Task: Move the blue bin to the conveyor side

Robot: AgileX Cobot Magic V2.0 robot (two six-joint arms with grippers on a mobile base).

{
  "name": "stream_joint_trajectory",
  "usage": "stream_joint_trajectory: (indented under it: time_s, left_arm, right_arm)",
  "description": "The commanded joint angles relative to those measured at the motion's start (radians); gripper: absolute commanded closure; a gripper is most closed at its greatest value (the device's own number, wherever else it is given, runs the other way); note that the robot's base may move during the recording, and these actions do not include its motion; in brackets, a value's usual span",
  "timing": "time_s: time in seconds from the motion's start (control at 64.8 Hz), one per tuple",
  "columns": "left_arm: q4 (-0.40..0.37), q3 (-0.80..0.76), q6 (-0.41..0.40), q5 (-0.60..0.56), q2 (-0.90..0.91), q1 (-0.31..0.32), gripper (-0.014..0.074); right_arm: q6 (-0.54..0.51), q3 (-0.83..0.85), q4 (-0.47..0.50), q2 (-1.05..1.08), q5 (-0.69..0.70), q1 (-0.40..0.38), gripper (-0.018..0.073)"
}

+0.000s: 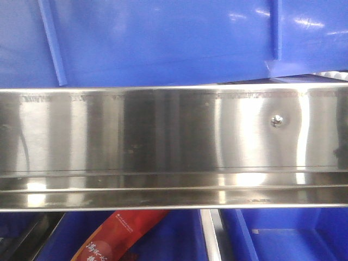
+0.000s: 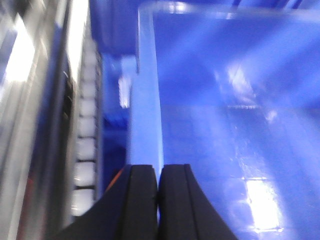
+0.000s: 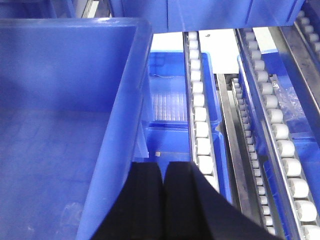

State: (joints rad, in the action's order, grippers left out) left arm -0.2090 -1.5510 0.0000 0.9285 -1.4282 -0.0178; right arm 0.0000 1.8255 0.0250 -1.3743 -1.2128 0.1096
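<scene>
Only our left gripper (image 2: 158,200) seems clamped on the blue bin (image 3: 60,125); the thin rim grip may slip, dropping it onto the right-hand rollers (image 3: 202,132).

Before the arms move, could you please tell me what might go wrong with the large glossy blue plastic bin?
1. Only the left gripper pinches the rim of the large glossy blue plastic bin, so it could slip or tilt.
2. In the front view its lower edge appears to sit just above the shiny stainless-steel shelf rail and might catch there.
</scene>
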Motion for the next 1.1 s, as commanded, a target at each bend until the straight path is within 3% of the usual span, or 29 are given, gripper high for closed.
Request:
stream_joint_trajectory:
  time_s: [0.0,0.077,0.185,0.679,0.895,1.08]
  left_arm:
    - [-0.02,-0.007,0.0,-0.031,-0.004,0.005,0.0519]
    - [-0.02,-0.007,0.0,-0.042,-0.004,0.005,0.0464]
    - [-0.02,-0.007,0.0,-0.042,-0.004,0.005,0.0421]
    - [-0.021,-0.007,0.0,-0.032,-0.004,0.005,0.0391]
    - [-0.021,-0.007,0.0,-0.039,-0.004,0.005,0.0391]
    - [-0.021,-0.007,0.0,-0.05,-0.004,0.005,0.0391]
  right_arm:
    - [-0.01,0.009,-0.011,-0.002,0.01,0.004,0.0504]
    - [-0.01,0.009,-0.008,-0.007,0.01,0.004,0.0324]
    - [-0.008,0.009,0.007,-0.028,0.01,0.004,0.0196]
    - [0.0,0.009,0.061,-0.155,-0.008,0.005,0.0169]
    - [0.0,0.009,0.061,-0.158,-0.008,0.005,0.0001]
    - [0.0,0.009,0.061,-0.16,-0.005,0.044,0.0001]
